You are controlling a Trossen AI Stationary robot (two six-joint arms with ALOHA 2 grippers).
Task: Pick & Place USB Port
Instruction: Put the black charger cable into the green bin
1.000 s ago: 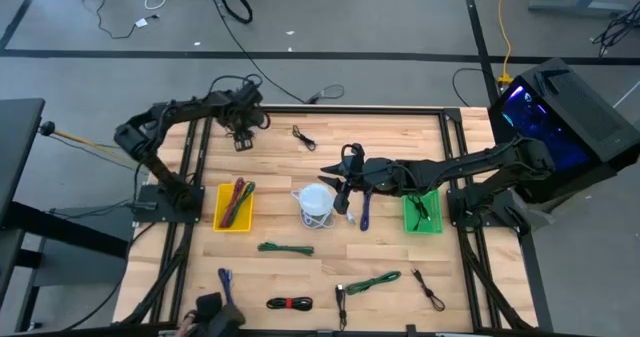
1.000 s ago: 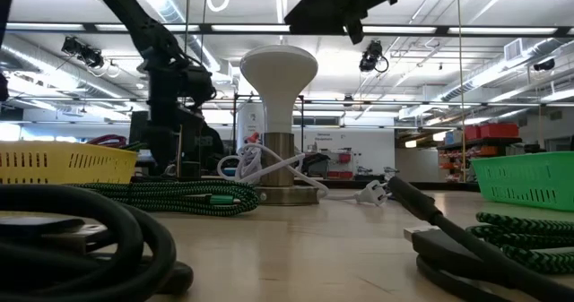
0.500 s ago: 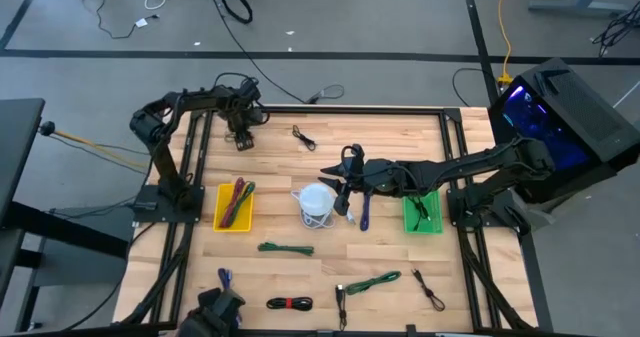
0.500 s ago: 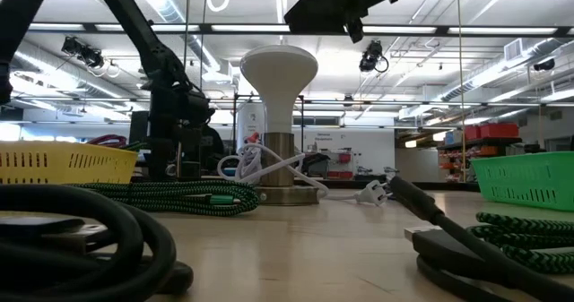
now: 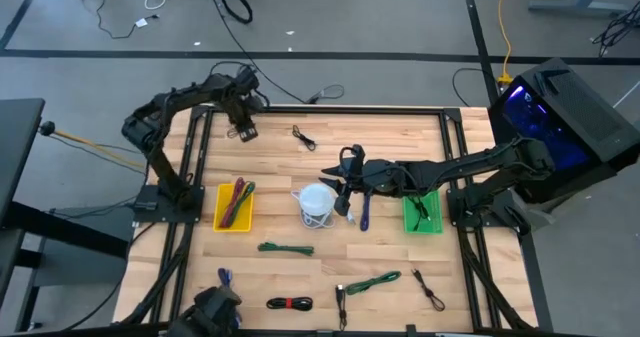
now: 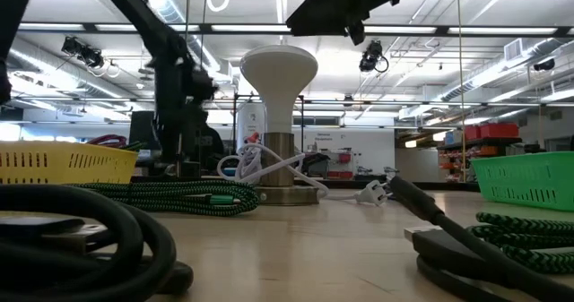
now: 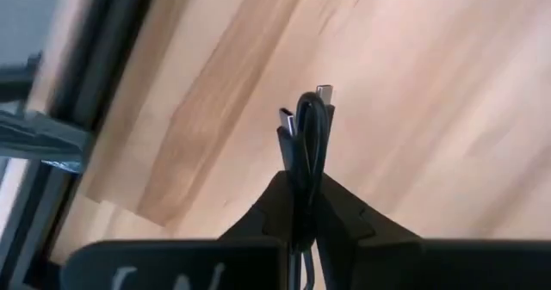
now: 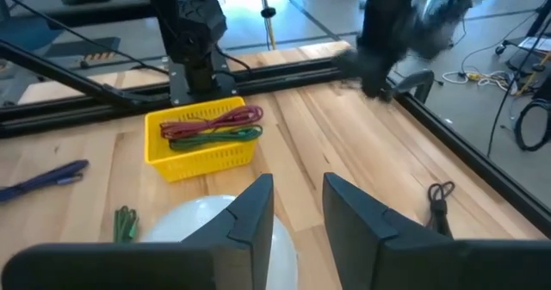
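Observation:
My left gripper (image 5: 243,129) hangs over the table's far left corner, shut on a bundled black cable (image 7: 306,135). The cable's two plug ends (image 7: 324,94) stick out past the fingertips. The white dome-topped USB port stand (image 5: 316,199) stands upright at the table's middle, with a white cord wound round its stem (image 6: 269,163). My right gripper (image 5: 336,173) hovers just above and to the far right of the dome (image 8: 215,234). It is open (image 8: 299,206), with nothing between its fingers. My left gripper pinches the black cable's bundled strands (image 7: 303,176) between its two fingers, several strands together. The fingers point down at the table. The plug ends stick out beyond the fingertips, and what shows of the bundle is clear of the wooden top.
A yellow basket (image 5: 235,205) with red and green cables stands left of the stand, and a green basket (image 5: 422,214) stands right of it. Loose cables lie about: black (image 5: 303,136), purple (image 5: 366,209), green (image 5: 286,248), and more along the near edge (image 5: 372,282).
My left gripper has moved a little toward the table's far edge and has risen.

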